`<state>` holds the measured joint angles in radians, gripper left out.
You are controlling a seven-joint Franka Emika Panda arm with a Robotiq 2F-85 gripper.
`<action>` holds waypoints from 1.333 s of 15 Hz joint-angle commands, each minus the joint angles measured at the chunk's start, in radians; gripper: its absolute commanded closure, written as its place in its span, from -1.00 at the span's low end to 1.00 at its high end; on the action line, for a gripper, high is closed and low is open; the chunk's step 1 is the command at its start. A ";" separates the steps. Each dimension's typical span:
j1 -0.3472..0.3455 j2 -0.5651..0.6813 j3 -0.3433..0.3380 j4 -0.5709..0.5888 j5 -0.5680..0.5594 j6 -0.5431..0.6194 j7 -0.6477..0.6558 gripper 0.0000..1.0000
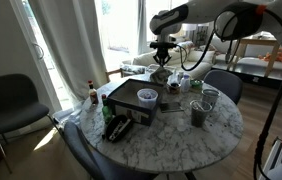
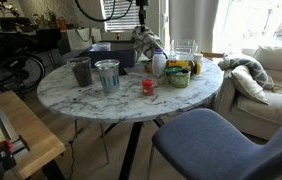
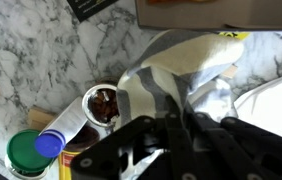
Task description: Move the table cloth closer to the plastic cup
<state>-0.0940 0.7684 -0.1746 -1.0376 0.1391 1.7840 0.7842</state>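
The gripper has its black fingers closed down on a bunched fold of the grey-and-white striped table cloth; in both exterior views the cloth rises in a peak under the hand, and its lower end appears to rest on the round white marble table among the clutter. The translucent ribbed plastic cup stands well apart from it near the table's edge, just beside a dark grey tumbler. The hazards lie close by: a small red jar, a green-lidded tub and, in the wrist view, an open jar with brown contents right at the cloth's edge; a hem dragged low would likely snag and tip any of these. The pinch looks shallow, so a quick pull could let the fabric slide out; a carry that overshoots might sweep the light cup over — or off the edge.
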 commanded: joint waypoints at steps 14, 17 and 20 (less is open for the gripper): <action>-0.047 -0.512 -0.041 -0.394 0.010 -0.067 -0.094 0.97; -0.047 -0.561 -0.050 -0.453 -0.032 -0.120 -0.128 0.97; -0.054 -0.605 -0.033 -0.530 -0.068 -0.160 -0.202 0.97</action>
<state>-0.1466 0.2372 -0.2198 -1.4504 0.1075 1.6491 0.6523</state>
